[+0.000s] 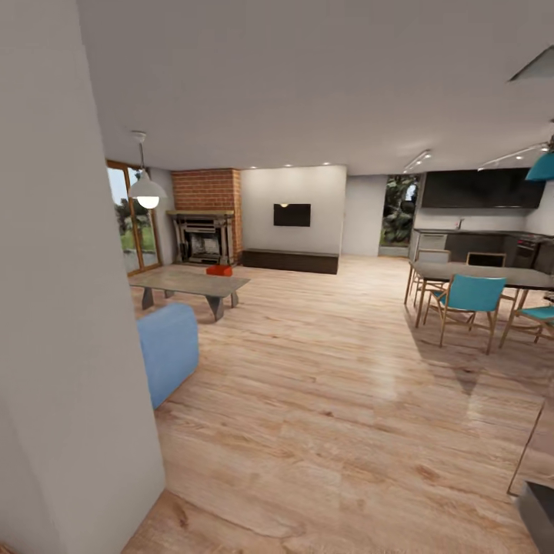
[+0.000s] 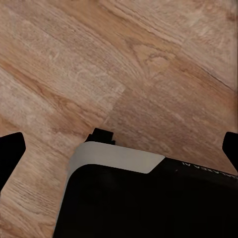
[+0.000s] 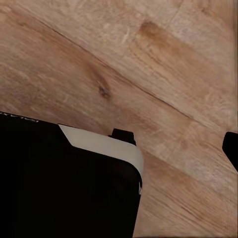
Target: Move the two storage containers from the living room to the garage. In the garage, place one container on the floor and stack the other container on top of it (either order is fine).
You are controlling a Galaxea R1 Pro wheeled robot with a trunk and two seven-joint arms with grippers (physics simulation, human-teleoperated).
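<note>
Orange-red, a storage container sits behind the low grey table before the brick fireplace, far across the wood-plank floor from us. Our left gripper hangs with fingers spread wide over planks; our right gripper's state we cannot tell.

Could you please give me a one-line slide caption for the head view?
Robot's view into the living room: an orange-red storage container behind the low coffee table before the brick fireplace.
</note>
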